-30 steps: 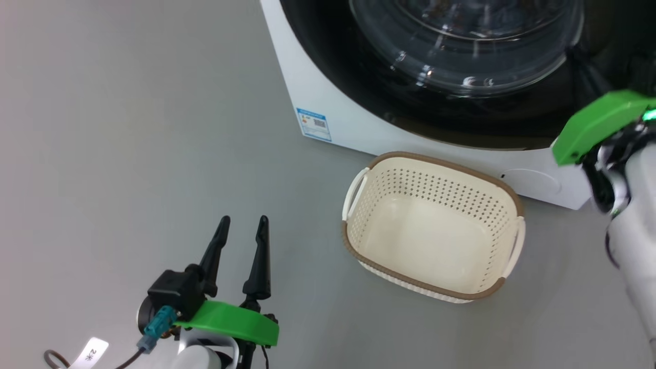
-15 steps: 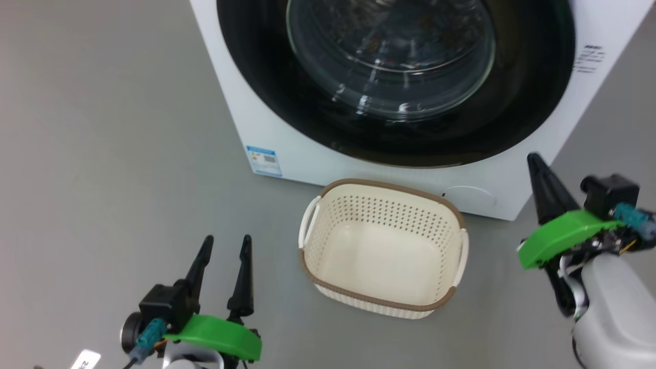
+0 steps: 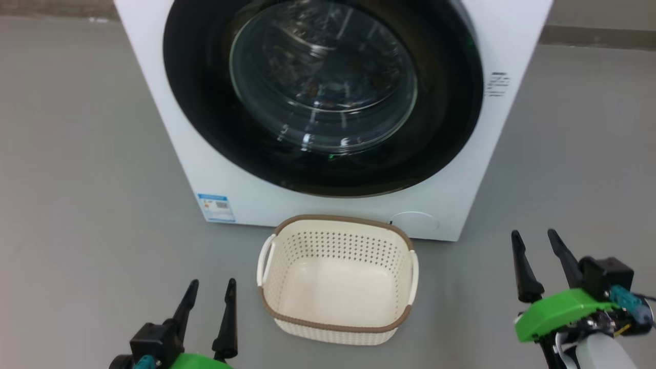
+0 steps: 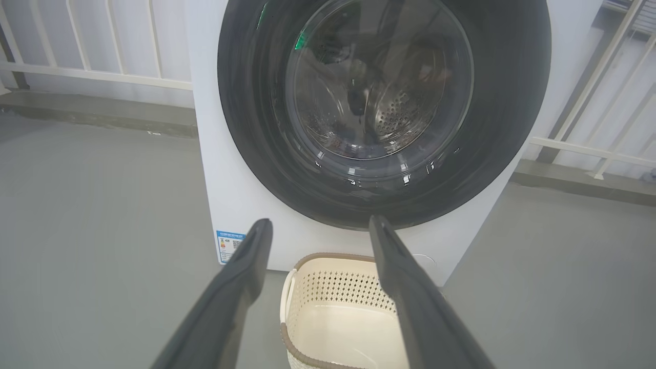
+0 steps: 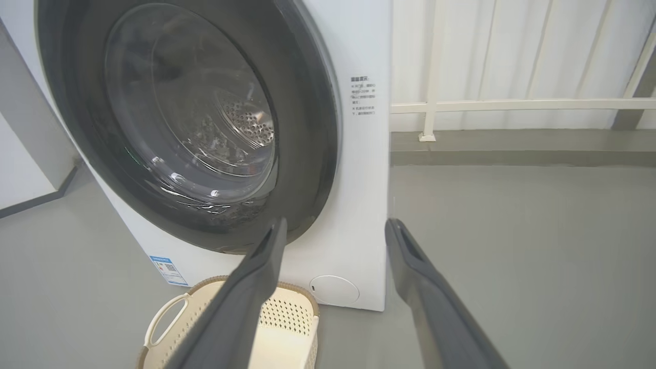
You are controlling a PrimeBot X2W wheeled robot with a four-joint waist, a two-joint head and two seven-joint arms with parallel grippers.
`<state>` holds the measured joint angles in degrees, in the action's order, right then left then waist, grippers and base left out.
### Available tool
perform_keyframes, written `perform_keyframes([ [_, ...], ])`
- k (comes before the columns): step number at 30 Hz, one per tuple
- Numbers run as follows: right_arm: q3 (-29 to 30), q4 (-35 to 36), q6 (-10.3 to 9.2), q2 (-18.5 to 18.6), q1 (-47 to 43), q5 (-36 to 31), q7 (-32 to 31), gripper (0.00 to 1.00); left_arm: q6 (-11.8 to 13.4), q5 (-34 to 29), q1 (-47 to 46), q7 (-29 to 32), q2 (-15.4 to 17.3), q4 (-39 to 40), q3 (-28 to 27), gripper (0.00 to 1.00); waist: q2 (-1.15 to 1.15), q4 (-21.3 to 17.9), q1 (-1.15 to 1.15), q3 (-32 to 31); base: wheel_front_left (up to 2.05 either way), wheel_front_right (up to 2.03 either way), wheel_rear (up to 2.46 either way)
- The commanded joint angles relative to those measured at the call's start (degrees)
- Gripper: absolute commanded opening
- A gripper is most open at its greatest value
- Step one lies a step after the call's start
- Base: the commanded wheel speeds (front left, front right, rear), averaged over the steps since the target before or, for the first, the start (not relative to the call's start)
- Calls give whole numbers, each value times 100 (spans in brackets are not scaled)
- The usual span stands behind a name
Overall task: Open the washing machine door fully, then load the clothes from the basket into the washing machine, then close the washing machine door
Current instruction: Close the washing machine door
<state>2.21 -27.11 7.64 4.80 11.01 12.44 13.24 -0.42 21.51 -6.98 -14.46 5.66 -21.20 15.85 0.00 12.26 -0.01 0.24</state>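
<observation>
Washing machine door sat shut on the washing machine, porthole facing both grippers, basket stood upright between left gripper and right gripper, handles toward either one, both grippers spread wide, holding nothing

left gripper, right gripper: long tapered black fingers. right wrist: green cover, teal connector, pale forearm.

One washing machine, one door, one basket, one left end effector, one right end effector.
</observation>
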Motion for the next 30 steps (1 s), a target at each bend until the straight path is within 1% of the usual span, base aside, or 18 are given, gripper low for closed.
perform_keyframes([
  [1,-91,200,-15,-1,-14,-69,43,100,41,-16,-82,-53,87,149,-209,100,0,-259,1,-190,0,0,0],
  [6,132,600,-15,-112,-447,-166,-116,100,116,-7,42,-52,132,253,-236,100,0,-422,1,-220,0,0,0],
  [11,331,1089,-15,-173,-915,-247,-322,100,176,-9,164,-52,135,324,-249,100,0,-461,1,-263,0,0,0],
  [22,282,2236,-15,-190,-1826,-258,-861,100,230,-33,319,-53,187,458,-240,100,0,-476,1,-312,0,0,0],
  [26,366,2523,-15,-191,-2044,-315,-1007,100,241,-52,353,-53,188,508,-237,100,0,-481,1,-318,0,0,0],
  [30,420,2644,-15,-191,-2140,-323,-1081,100,251,-68,364,-53,185,537,-230,100,0,-486,1,-324,0,0,0],
])
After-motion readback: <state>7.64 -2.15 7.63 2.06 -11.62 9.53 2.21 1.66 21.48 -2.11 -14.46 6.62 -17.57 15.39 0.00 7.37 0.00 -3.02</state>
